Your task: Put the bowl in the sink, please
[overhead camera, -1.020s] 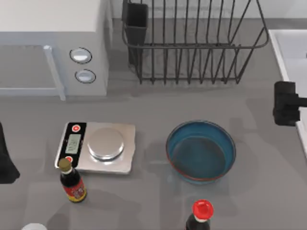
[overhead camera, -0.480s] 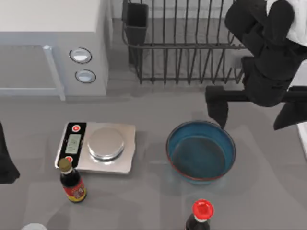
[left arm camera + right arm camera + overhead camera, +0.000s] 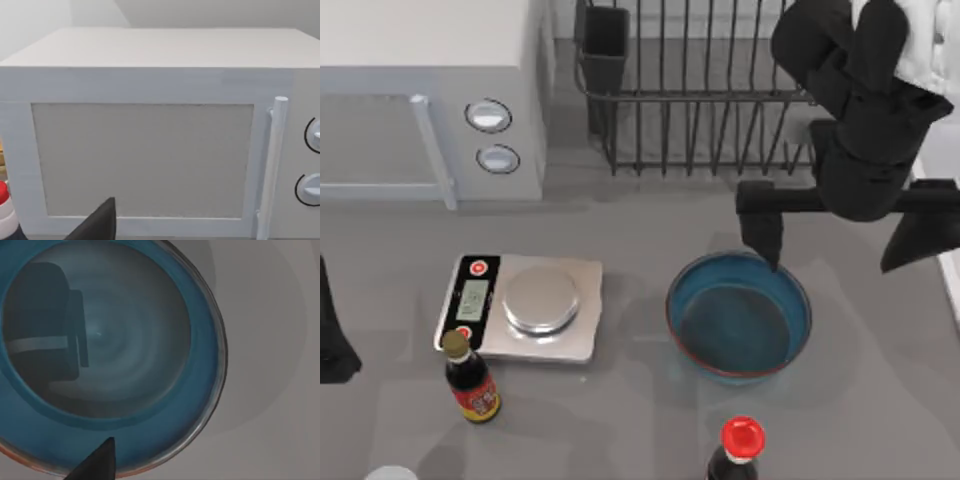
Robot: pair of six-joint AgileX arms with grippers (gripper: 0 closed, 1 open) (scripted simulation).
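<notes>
Grey table (image 3: 620, 400): carried everything.
Sink (image 3: 942, 150): pale basin at the table's right edge.
Bowl (image 3: 739, 316): blue, on the table right of the scale (image 3: 525, 306).
Right gripper (image 3: 845, 235): over the bowl's far rim, jaws wide apart.
Left gripper (image 3: 332, 330): parked at left edge, jaw state unclear.
</notes>
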